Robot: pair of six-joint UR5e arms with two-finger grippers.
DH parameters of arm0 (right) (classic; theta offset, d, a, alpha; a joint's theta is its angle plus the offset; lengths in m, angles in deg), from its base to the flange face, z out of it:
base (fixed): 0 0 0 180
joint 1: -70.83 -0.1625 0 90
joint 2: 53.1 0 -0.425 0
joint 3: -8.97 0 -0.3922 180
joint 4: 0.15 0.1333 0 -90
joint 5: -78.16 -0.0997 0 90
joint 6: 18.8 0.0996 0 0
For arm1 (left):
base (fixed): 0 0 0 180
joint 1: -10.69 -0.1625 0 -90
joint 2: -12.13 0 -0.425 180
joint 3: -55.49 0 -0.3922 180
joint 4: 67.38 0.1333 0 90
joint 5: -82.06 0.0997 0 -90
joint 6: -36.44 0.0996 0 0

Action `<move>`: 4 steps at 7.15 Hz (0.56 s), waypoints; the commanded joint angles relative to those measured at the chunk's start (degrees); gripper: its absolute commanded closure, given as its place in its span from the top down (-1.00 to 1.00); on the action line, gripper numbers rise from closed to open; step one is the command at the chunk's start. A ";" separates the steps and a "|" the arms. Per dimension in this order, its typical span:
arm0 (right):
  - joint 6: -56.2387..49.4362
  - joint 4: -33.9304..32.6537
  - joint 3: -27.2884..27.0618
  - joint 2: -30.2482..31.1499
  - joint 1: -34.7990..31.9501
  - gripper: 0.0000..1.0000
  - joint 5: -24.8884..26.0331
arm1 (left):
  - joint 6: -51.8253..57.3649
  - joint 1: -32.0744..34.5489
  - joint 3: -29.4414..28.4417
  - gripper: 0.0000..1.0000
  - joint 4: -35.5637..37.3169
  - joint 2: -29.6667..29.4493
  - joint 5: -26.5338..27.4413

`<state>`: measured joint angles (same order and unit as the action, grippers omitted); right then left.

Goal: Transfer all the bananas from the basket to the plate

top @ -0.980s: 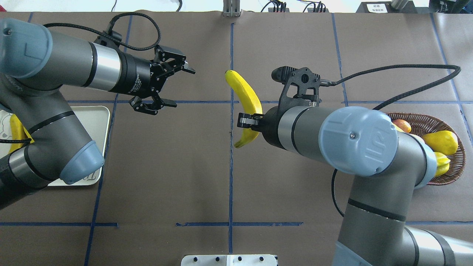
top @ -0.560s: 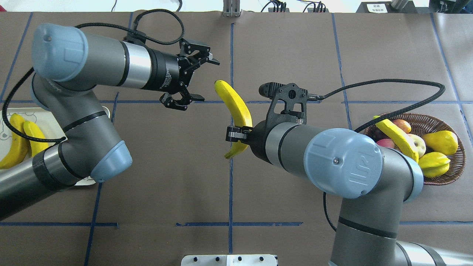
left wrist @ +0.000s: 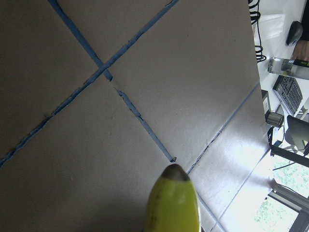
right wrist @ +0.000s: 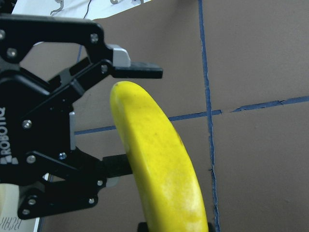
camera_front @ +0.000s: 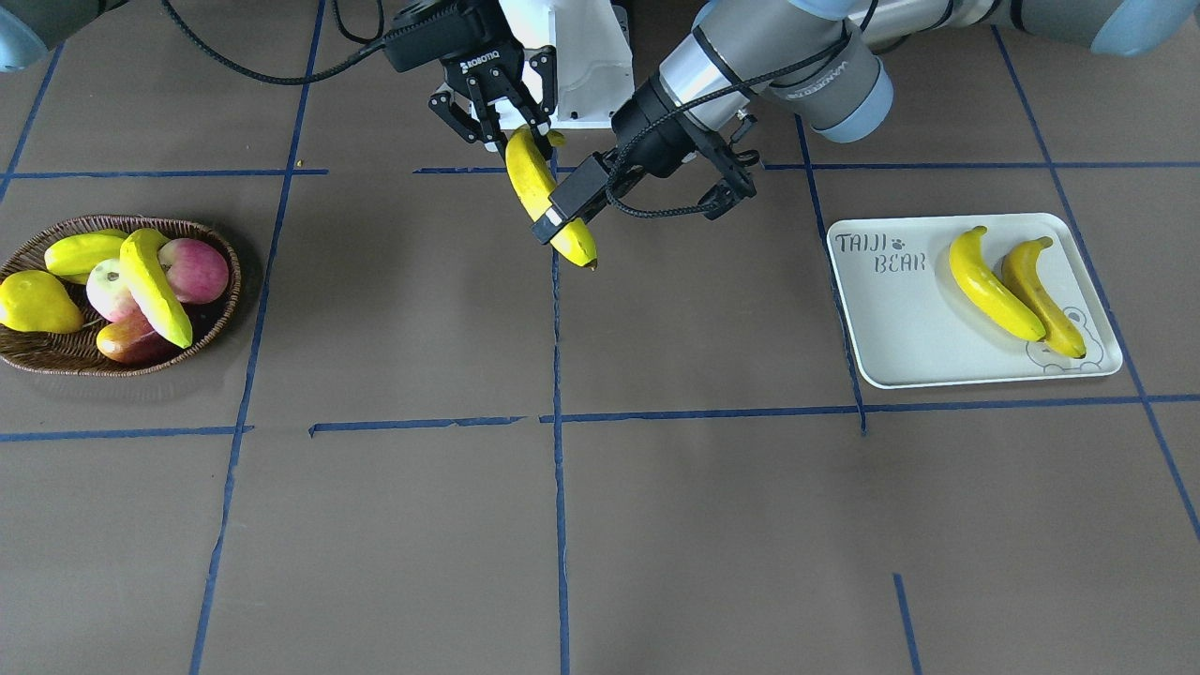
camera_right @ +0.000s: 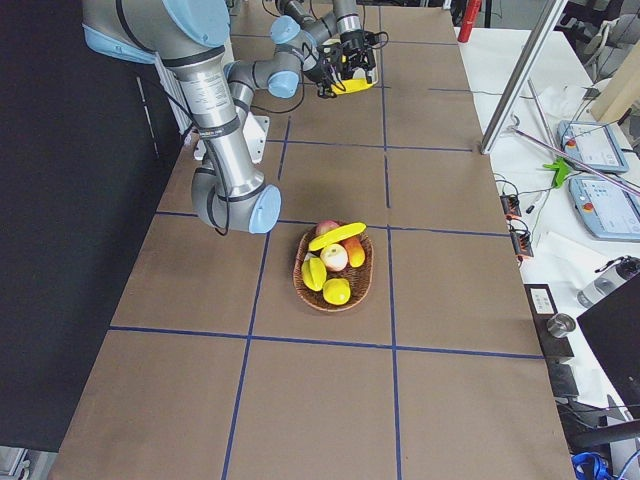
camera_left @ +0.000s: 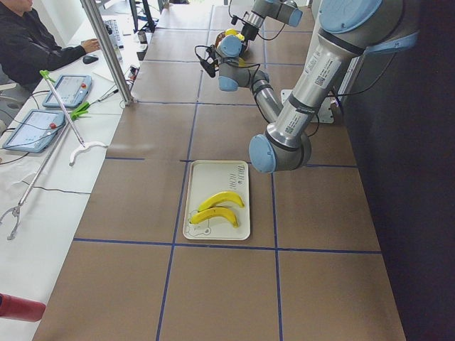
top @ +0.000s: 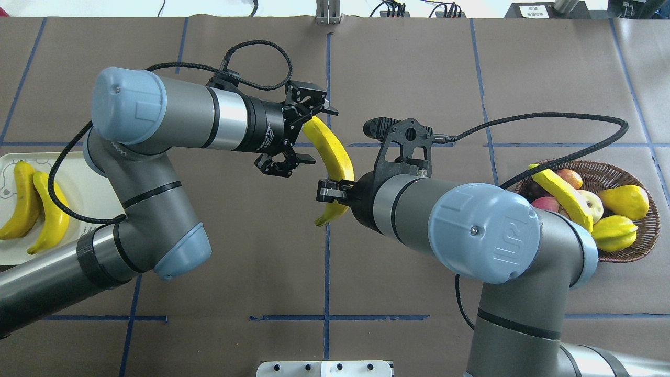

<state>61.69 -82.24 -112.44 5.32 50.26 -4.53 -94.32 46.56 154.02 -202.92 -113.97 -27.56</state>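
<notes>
The right gripper (top: pixel 337 191) is clamped on a banana (top: pixel 335 157) near its lower end, above the table's middle. Seen from overhead, the fruit curves away from that grip toward 11 o'clock, and its short tail points to 7 o'clock. At the banana's upper end the left gripper (top: pixel 319 135) stands spread wide, one finger (right wrist: pixel 137 70) just clear of the tip and the other against the banana's side, so the jaws straddle the fruit without closing on it. Out at 3 o'clock sits the basket (top: pixel 636 251), with one banana (top: pixel 562 193) lying across the other fruit (top: pixel 625 201). At 9 o'clock, the plate (camera_front: pixel 900 328) carries two bananas (camera_front: pixel 994 281) side by side.
</notes>
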 commanded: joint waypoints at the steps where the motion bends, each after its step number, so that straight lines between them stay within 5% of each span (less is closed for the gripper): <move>1: -0.07 -0.09 0.03 0.02 0.01 -1.00 -0.01 | 0.15 -0.37 0.00 -0.99 -1.65 0.15 0.03; 2: -0.07 -0.09 -0.23 0.02 0.01 -0.91 -0.10 | 0.07 -0.02 0.09 -1.00 -1.74 0.33 0.03; 3: 0.02 -0.09 -0.41 0.02 0.01 0.55 -0.27 | 0.07 0.42 0.00 -1.00 -1.75 0.33 0.03; 4: -0.07 0.00 -1.37 0.02 -0.08 1.00 -0.62 | 0.07 0.60 0.00 -1.00 -1.66 0.33 0.03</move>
<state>61.66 -82.31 -113.00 5.34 50.26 -4.83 -94.25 46.88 154.03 -204.58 -113.68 -27.53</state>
